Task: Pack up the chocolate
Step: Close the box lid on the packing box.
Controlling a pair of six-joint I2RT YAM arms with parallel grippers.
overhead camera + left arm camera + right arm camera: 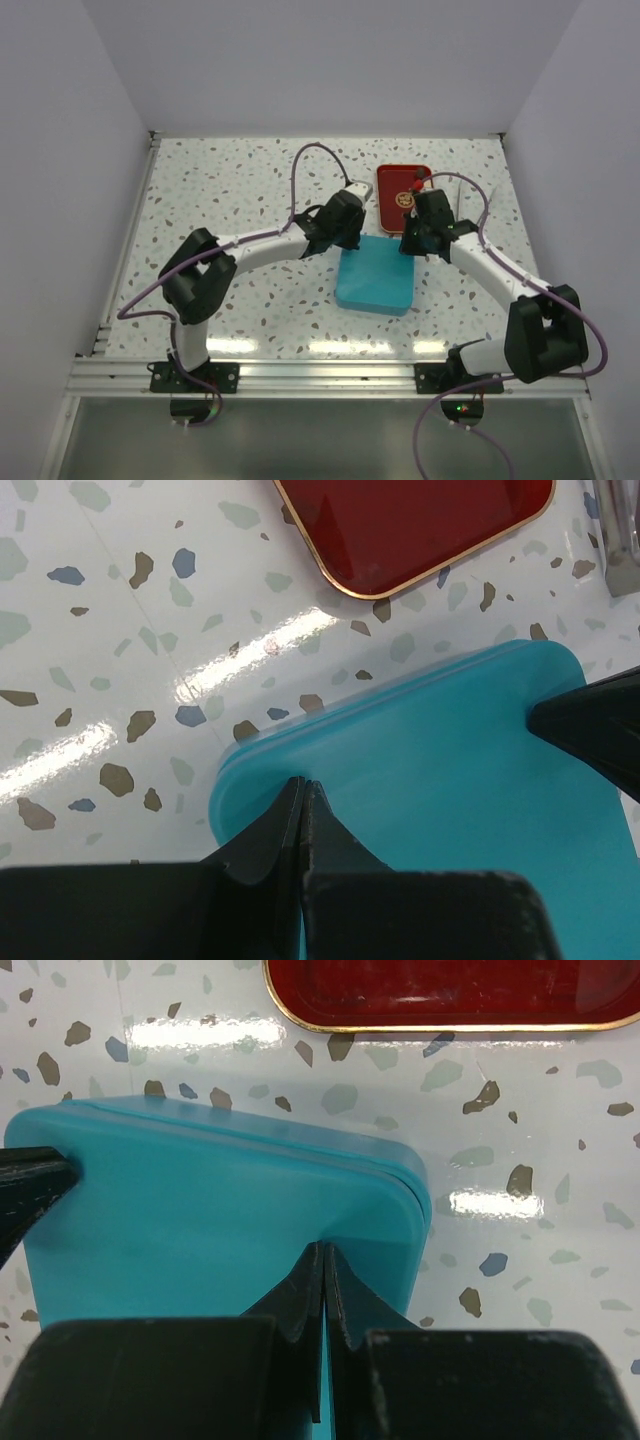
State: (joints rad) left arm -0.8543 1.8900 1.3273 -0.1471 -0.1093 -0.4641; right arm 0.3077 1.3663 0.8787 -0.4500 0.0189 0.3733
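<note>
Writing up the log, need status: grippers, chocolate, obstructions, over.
Left gripper, right gripper shut, tips on closed teal box lid. Chocolate not in sight. Red tray beyond, apart from box.

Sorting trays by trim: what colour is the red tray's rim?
Gold, edging the red tray; clearest in the right wrist view.

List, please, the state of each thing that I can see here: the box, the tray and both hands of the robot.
teal box, closed, lid on, lying flat.
red tray, lying flat beyond the box, its visible part bare.
left hand, shut, tips at the edge of the box lid, holding nothing.
right hand, shut, tips over the box lid near a corner, holding nothing.
</note>
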